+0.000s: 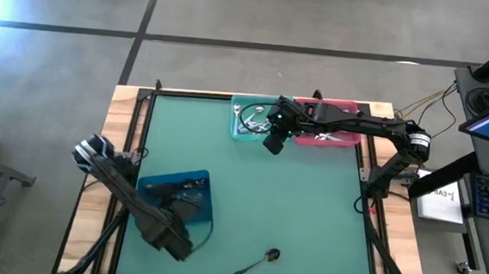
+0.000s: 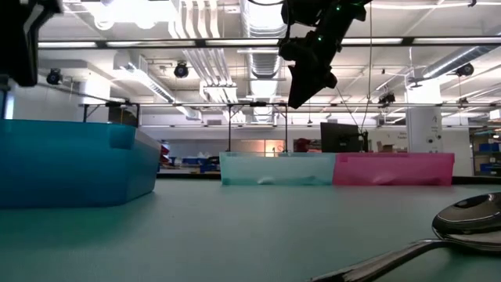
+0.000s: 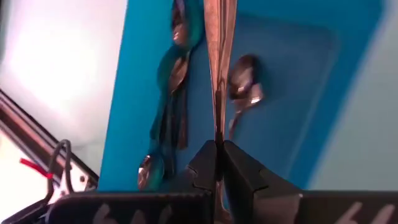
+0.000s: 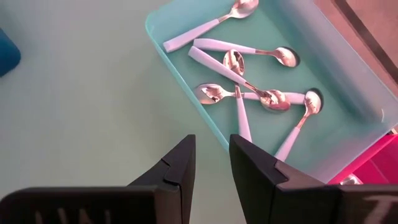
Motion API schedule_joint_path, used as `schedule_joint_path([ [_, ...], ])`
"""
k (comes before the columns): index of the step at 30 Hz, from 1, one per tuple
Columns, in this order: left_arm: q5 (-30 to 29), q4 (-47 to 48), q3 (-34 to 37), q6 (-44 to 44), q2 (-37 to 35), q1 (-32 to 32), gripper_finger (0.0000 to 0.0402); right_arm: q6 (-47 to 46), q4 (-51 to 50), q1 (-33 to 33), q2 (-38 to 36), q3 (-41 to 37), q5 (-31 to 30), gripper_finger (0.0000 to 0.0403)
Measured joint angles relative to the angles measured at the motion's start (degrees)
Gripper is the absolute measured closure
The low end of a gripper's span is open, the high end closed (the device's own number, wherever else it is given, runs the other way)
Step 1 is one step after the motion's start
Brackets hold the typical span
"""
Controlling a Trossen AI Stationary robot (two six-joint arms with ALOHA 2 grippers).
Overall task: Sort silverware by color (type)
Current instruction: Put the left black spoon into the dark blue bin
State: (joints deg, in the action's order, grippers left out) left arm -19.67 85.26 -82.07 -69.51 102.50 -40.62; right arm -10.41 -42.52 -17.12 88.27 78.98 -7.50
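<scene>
My left gripper [image 3: 219, 155] hangs over the blue bin [image 1: 175, 197], shut on a shiny metal spoon [image 3: 219, 68] that reaches out past its fingertips. Several dark spoons [image 3: 171, 93] lie on that bin's floor. My right gripper [image 4: 211, 165] hovers open over the mat beside the near wall of the teal bin [image 4: 186, 81], with nothing between its fingers. Several spoons with pale handles [image 4: 249, 81] lie in the teal bin. One dark spoon [image 1: 257, 263] lies flat on the mat by the near edge and shows close up in the low view [image 2: 446, 235]. My left gripper pinches the spoon's thin handle [image 3: 218, 134] between its two fingers. The fingers slant steeply down from above, and the spoon runs on along their line. It is lifted clear above the blue bin's floor. The handle of the spoon is in the hold, not the bowl.
The pink bin [image 1: 336, 126] stands against the teal bin [image 1: 250, 120] at the far edge. The green mat [image 1: 308, 211] lies open between the bins and the lone spoon. Black frame rails [image 1: 136, 147] run along the table's sides.
</scene>
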Motion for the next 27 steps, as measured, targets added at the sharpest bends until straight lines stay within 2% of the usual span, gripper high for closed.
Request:
schedule_joint_path([
  [7, 1.9, -10.7, 19.7, -0.1, -12.4, -0.3, 0.0390, 0.0, 0.0, 0.0, 0.0, 0.0, 0.0, 0.0314],
  [11, 1.8, -20.2, 26.1, -0.1, -16.4, -0.3, 0.0374, 0.0, 0.0, 0.0, 0.0, 0.0, 0.0, 0.0314],
  [17, 0.7, -22.7, 27.5, 1.8, -17.4, -0.3, 0.0322, 0.0, 0.0, 0.0, 0.0, 0.0, 0.0, 0.0314],
  [21, 0.6, -24.2, 25.8, 2.1, -17.4, -0.3, 0.0282, 0.0, 0.0, 0.0, 0.0, 0.0, 0.0, 0.0314],
  [27, -5.7, -34.5, 22.2, 3.8, -17.4, -0.2, 0.0245, 0.0, 0.0, 0.0, 0.0, 0.0, 0.0, 0.0314],
])
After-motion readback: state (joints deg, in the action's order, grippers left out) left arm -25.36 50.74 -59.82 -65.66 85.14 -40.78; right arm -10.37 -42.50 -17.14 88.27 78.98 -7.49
